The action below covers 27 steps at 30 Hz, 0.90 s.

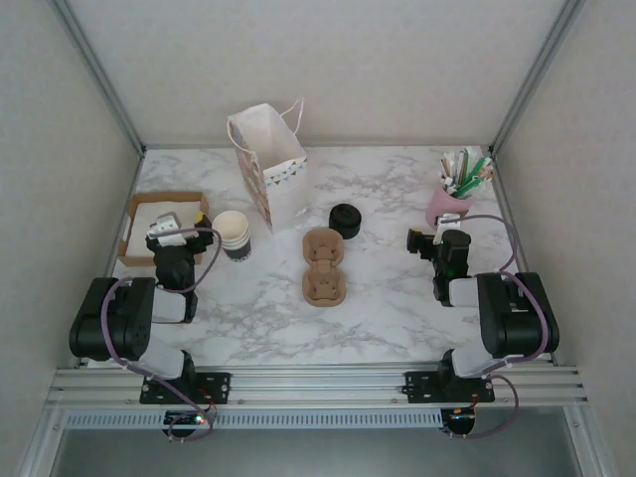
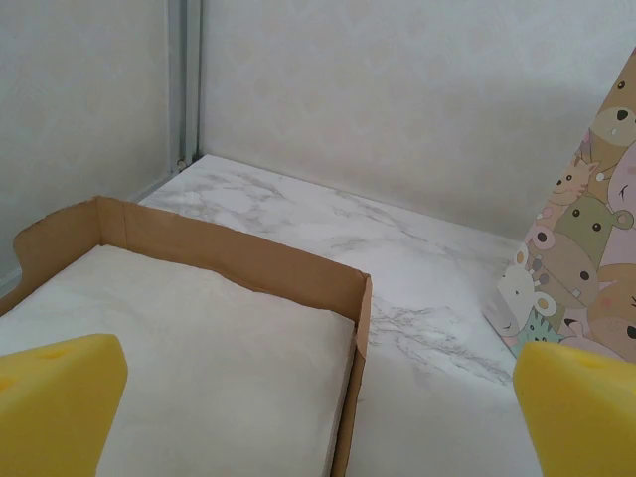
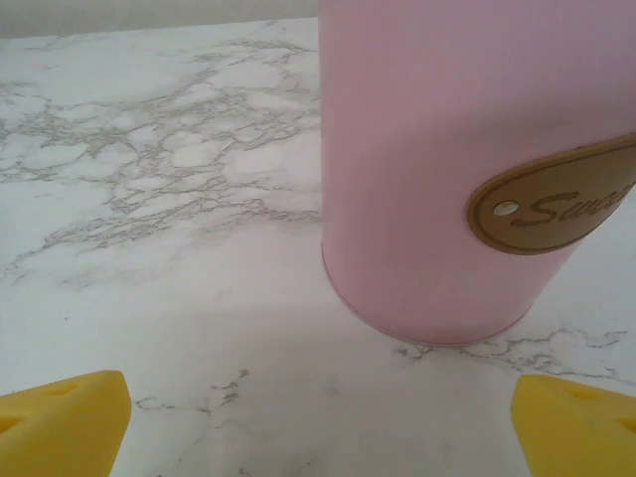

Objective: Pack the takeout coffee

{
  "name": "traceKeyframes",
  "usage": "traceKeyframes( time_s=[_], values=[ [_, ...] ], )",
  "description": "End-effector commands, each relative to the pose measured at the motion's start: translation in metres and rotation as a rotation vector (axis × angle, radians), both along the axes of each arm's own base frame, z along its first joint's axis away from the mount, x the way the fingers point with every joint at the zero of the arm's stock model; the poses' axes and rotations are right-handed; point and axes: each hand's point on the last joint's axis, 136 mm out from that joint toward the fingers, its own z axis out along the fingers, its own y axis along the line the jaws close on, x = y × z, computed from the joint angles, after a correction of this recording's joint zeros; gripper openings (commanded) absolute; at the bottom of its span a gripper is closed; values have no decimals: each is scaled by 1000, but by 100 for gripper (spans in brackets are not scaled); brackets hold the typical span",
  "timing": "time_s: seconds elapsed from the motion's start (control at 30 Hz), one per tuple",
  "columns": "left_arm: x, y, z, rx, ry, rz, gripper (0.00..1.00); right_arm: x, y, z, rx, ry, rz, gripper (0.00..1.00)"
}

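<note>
We look at a white marble-patterned tabletop with grey veins [image 1: 397, 298], closed in on three sides by plain off-white, lightly textured panels: a back wall [image 1: 328, 60], a left wall [image 1: 50, 149] and a right wall [image 1: 591, 149]. At both rear corners, where these panels meet, we see slim silver metal posts [image 1: 99, 75] running upward. Along the near edge of the tabletop we find a ribbed aluminium rail [image 1: 318, 383] spanning its whole width. The light is soft and even, and the shadows we notice on the marble are faint and short.
</note>
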Motion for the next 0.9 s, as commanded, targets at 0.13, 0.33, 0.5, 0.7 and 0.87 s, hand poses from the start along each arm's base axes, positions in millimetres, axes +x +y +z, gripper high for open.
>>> traceKeyframes(
  time_s=[0.13, 0.33, 0.5, 0.7, 0.87],
  values=[
    [-4, -3, -16, 24, 58, -9, 100, 5, 5, 4, -11, -11, 26, 99],
    [-3, -3, -16, 24, 58, -10, 99, 5, 5, 4, -11, -11, 26, 99],
    [-4, -3, -17, 23, 58, -9, 99, 5, 5, 4, -12, -12, 26, 99],
    [-4, -3, -17, 23, 59, -9, 99, 5, 5, 4, -10, -11, 26, 99],
    [-2, -6, -16, 27, 62, -23, 100, 5, 5, 4, -12, -12, 25, 99]
  ],
)
